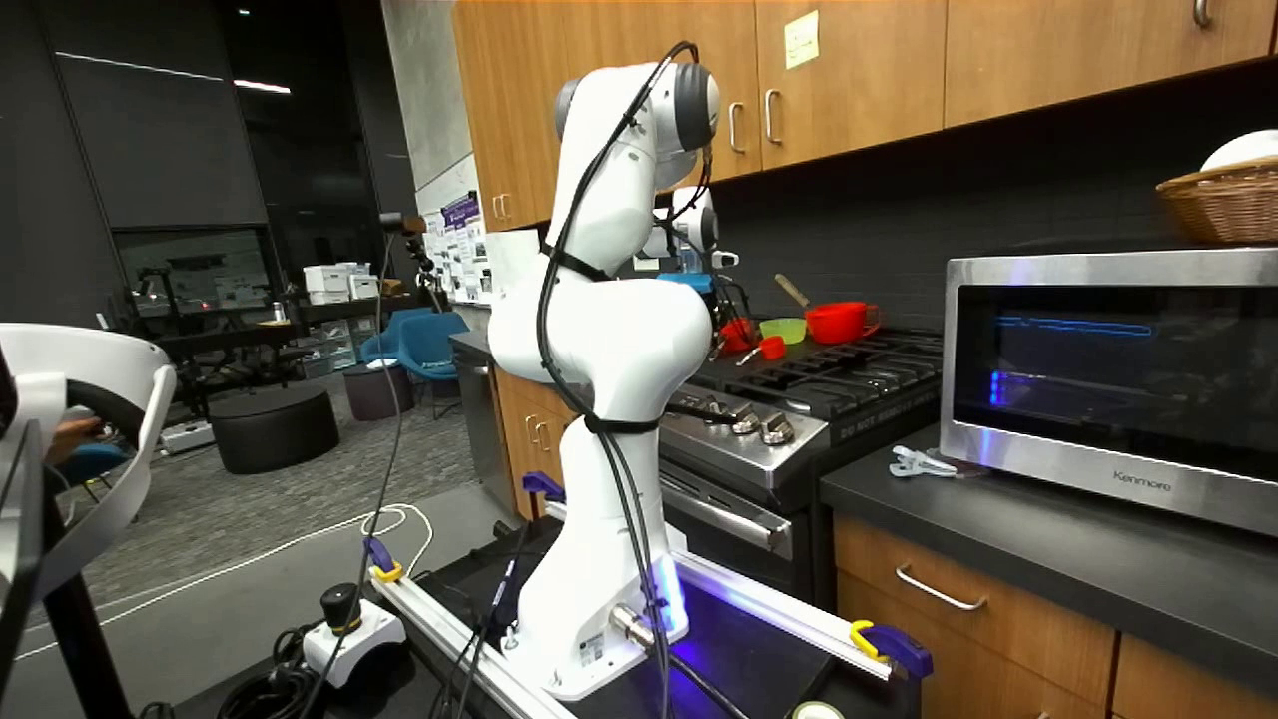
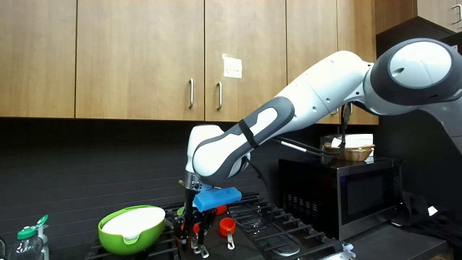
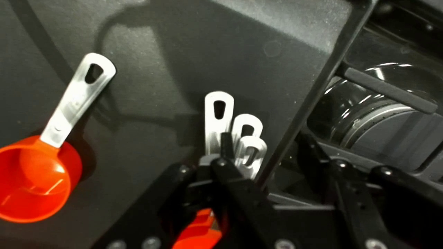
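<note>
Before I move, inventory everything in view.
Cabinets: several, brown, up top
Stove: one, black and silver, below the cabinets
Loose measuring cup: one, red, on the stove
Clustered cups: three handles show, red, on the stove
Large bowl: one, green, on the stove
Handled bowl: one, red, on the stove
Small bowl: one, green, beside the handled bowl
Bottles: two, green caps, near the large bowl
Microwave: one, black and silver, beside the stove
Basket: one, brown, on the microwave
Chairs: at least two, blue, background
Arm: one, white, over the stove
Gripper: one, black, open, by the clustered cups
</note>
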Tool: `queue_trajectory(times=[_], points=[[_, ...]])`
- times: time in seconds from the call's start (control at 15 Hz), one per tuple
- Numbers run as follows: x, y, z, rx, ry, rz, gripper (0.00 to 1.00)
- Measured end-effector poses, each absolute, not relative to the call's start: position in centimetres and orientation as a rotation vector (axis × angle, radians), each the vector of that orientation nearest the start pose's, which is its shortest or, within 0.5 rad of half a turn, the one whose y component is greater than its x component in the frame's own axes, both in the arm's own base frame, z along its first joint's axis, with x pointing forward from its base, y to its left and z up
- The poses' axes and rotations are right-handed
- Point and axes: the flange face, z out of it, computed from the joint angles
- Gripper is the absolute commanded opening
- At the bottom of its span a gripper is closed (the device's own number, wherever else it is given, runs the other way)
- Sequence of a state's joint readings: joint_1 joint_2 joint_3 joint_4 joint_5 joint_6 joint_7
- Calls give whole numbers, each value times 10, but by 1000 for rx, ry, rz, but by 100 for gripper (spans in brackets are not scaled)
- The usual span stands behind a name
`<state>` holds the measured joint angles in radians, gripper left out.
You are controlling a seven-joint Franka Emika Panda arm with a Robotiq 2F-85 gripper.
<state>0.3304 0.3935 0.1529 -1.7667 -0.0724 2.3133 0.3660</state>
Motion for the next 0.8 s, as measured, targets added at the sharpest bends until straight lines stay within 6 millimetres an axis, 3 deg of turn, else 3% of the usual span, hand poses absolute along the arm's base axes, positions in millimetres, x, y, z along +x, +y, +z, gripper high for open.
queue_trajectory(times=[0.27, 0.4, 0.47, 0.6, 0.8], points=[[597, 298, 361, -3062, -220, -232, 0], [597, 297, 361, -3062, -218, -232, 0], [597, 297, 361, -3062, -217, -233, 28], [598, 296, 361, -3063, -215, -233, 29], [599, 295, 361, -3064, -211, -235, 46]])
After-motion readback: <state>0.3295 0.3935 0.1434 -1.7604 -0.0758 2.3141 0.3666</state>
